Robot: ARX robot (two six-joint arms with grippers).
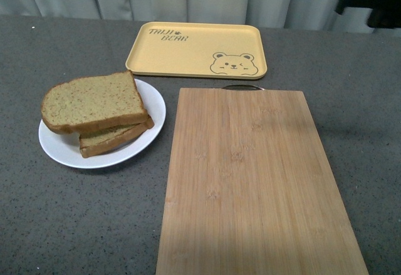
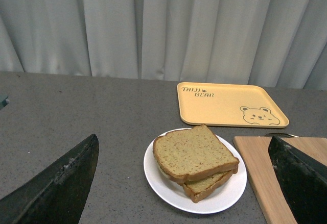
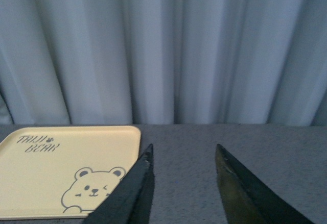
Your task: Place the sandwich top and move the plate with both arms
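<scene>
Bamboo comes first: a long cutting board (image 1: pixel 257 181) lies at the near edge of the grey surface (image 1: pixel 75 225), right of the middle, running away from the robot. Just beside its far left corner, toward the left edge and not touching it, sits the white plate (image 1: pixel 56 150). Two slices of brown bread are stacked on it. The sandwich top (image 1: pixel 94 103) lies flat across the lower slice (image 1: pixel 113 138), turned a little so the lower one's corner peeks out on the near side. Farther on, by the far edge and about the middle, rests a yellow tray (image 1: pixel 188 52) with a bear drawing.

The left arm's fingers (image 2: pixel 51 188) stand wide apart and empty, raised and set back from the plate, which shows between them in the left wrist view. The right arm's fingers (image 3: pixel 133 188) are parted too and hold nothing. They point over the far right of the surface beside the tray, well apart from the plate.

With the top slice already on its partner, the placing looks done, and moving the plate seems to be done too. That called for both arms to come down at opposite sides of the rim, close on the thin lip together and keep it level, since the skewed stack could slide. The right arm has the longer reach.
</scene>
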